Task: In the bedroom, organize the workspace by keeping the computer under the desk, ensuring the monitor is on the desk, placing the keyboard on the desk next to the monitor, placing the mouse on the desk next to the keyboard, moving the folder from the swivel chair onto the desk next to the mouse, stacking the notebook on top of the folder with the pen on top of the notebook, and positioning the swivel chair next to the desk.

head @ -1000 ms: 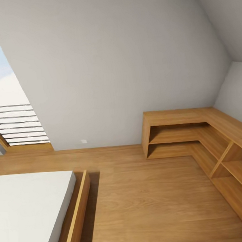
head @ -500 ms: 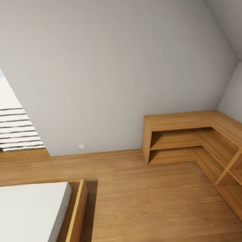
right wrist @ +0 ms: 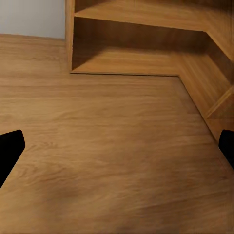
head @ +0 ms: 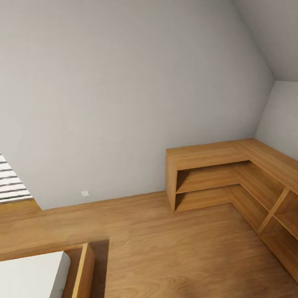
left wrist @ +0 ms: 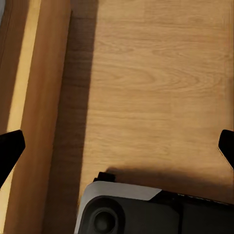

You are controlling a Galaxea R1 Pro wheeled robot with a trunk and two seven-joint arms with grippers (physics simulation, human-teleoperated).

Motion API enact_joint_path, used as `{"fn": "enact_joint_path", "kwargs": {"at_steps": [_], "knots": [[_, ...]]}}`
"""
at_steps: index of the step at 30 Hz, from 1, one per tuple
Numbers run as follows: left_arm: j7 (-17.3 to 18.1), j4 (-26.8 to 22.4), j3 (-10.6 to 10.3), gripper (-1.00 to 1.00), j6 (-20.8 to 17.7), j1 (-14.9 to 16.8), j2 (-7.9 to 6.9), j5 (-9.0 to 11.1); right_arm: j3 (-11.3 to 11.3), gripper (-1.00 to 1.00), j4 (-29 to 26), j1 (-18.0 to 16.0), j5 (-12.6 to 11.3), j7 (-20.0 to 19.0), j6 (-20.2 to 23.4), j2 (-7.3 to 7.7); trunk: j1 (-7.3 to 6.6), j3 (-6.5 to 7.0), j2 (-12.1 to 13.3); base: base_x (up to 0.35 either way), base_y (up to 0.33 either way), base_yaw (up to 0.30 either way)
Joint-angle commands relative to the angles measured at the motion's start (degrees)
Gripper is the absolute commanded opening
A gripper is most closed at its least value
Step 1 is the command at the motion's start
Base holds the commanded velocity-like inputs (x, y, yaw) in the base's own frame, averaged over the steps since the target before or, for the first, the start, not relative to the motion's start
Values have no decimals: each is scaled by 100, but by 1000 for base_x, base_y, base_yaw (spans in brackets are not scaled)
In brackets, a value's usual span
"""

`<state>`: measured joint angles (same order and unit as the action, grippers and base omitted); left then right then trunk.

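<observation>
I am in the bedroom, looking over its light wood floor at a pale grey wall under a sloped ceiling. My left gripper is open, its black fingertips wide apart above the floor beside the bed's wooden frame. My right gripper is open too, with nothing between its fingers, over bare floor in front of the low shelving.
A light wooden L-shaped low shelving unit fills the right corner. A bed with a white mattress and wooden frame lies at the lower left. A slatted window is at the far left. My own base shows below the left gripper.
The whole head view has shifted: window and bed have slid toward the left edge and the shelving slightly left, so the camera has turned right. No object has moved.
</observation>
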<state>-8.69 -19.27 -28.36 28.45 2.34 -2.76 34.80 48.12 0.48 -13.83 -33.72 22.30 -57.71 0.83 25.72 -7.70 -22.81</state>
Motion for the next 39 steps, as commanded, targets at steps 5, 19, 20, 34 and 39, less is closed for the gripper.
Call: {"fn": "enact_joint_path", "kwargs": {"at_steps": [5,19,20,34,39], "knots": [[-46,-1,-48,100,12,4,-5,19,49,100,5,-5,-21,29,-11,-2,7,22,-10,329,0,-189],[-45,2,-45,100,3,3,-5,21,49,100,5,-5,-21,23,-11,5,7,115,-10,291,0,-192],[-45,2,-45,100,5,3,-5,22,49,100,5,-5,-21,22,-10,5,7,122,-10,103,0,-206],[-45,2,-37,100,11,3,-5,27,35,100,-2,-5,-63,35,-4,14,7,212,-10,21,1,-230],[-45,2,-31,100,11,3,-5,27,20,100,-15,-5,-78,42,-3,4,7,237,-10,147,85,-259]]}}
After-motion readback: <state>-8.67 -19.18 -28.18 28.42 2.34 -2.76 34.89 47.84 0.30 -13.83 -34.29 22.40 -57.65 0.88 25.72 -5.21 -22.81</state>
